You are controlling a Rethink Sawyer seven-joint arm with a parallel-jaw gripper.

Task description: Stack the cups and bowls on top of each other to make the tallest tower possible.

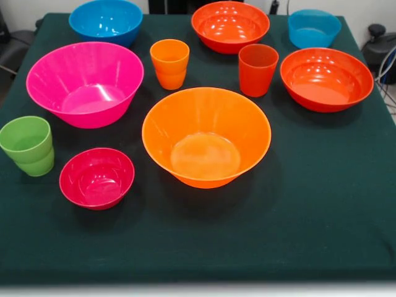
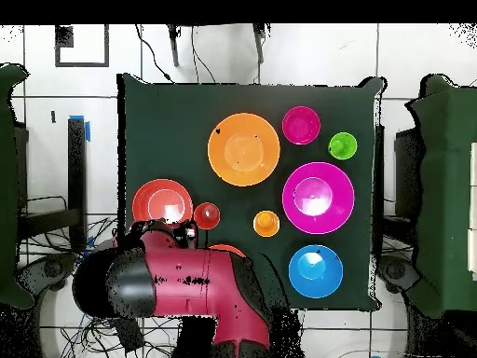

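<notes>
The widest orange bowl [image 1: 206, 137] stands upright mid-table, with the pink bowl [image 1: 85, 83] to its left. The orange cup [image 1: 169, 64] and red-orange cup [image 1: 257, 69] stand behind it. The light green cup [image 1: 27, 145] and crimson bowl [image 1: 96, 177] are at the front left. Two red-orange bowls [image 1: 230, 26] [image 1: 327, 78] and two blue bowls [image 1: 106, 20] [image 1: 314, 28] stand at the back and right. Every piece stands alone, and no tower stands. My gripper does not show in the front view. In the overhead view my arm's end [image 2: 166, 231] is high over the table.
The table is covered with a dark green cloth [image 1: 322, 204]. In the overhead view my red arm [image 2: 200, 284] hides the small blue bowl and most of one red-orange bowl [image 2: 226, 249]. Cables and chairs lie on the floor around the table.
</notes>
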